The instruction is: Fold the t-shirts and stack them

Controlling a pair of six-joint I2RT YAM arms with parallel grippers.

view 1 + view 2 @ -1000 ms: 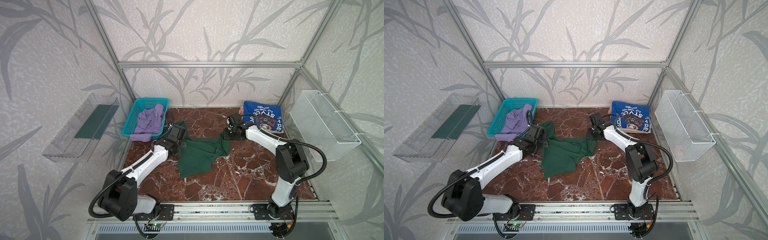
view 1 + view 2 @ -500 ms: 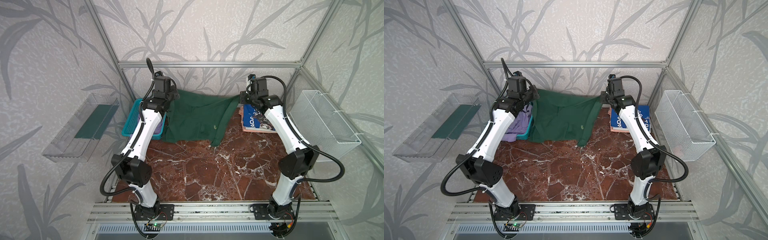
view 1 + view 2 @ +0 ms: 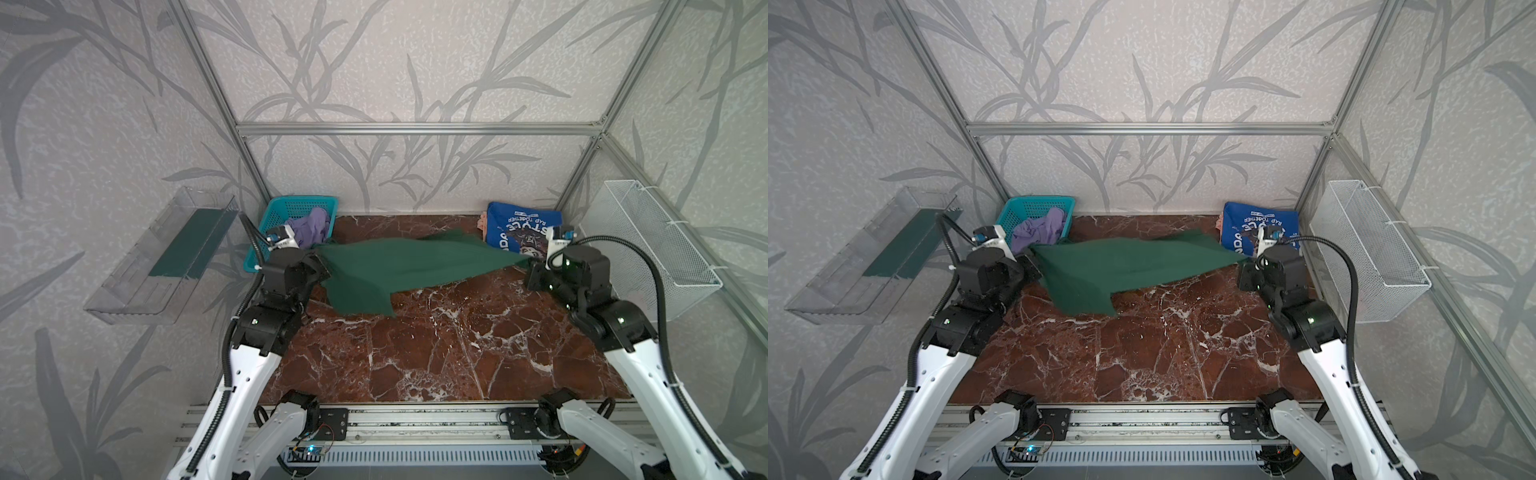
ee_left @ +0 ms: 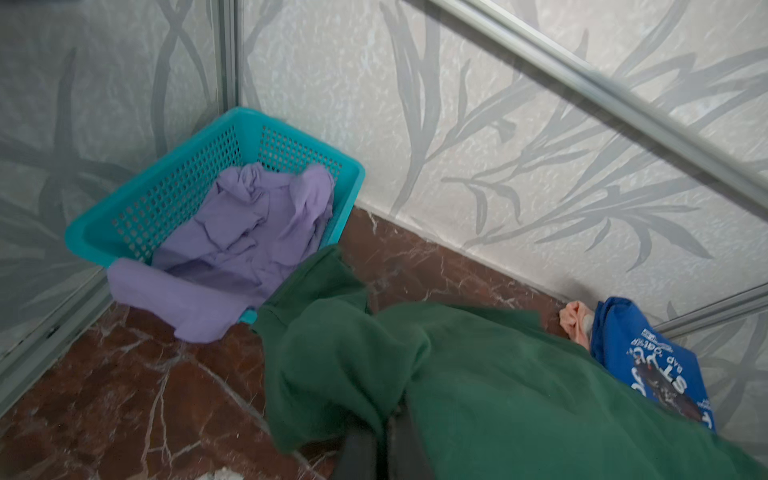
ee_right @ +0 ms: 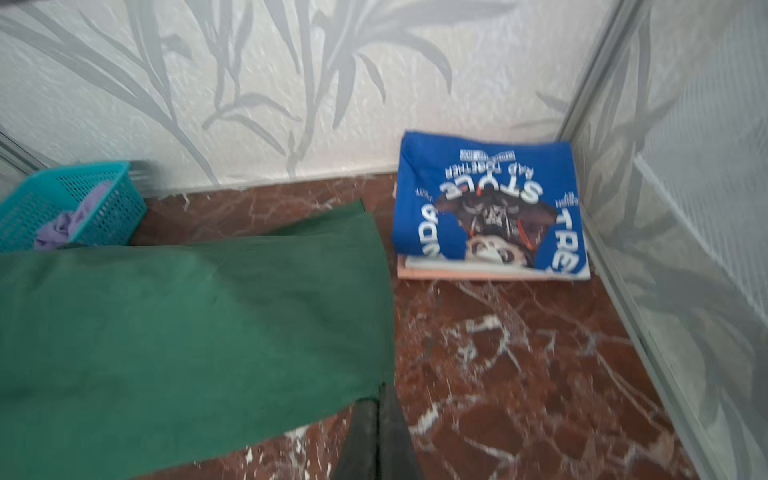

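The dark green t-shirt (image 3: 415, 264) hangs stretched wide between both grippers, its lower flap trailing toward the marble table (image 3: 436, 349). My left gripper (image 3: 322, 266) (image 4: 384, 415) is shut on the shirt's left edge, beside the basket. Over on the right, my right gripper (image 3: 530, 262) (image 5: 380, 390) is shut on the opposite corner. A royal blue t-shirt (image 3: 523, 226) (image 5: 490, 199) lies folded on a peach t-shirt (image 5: 457, 274) in the back right corner. A crumpled lavender t-shirt (image 3: 309, 226) (image 4: 249, 241) spills over the basket rim.
The turquoise basket (image 3: 291, 208) (image 4: 166, 195) stands in the back left corner. A clear plastic bin (image 3: 166, 257) is mounted on the left wall and a white wire basket (image 3: 656, 245) on the right wall. Aluminium frame posts (image 3: 249, 166) edge the cell.
The green shirt lay bunched on the table, then both grippers raised it high at the back. Now both arms have risen and drawn back from the wall, spreading the shirt wide.
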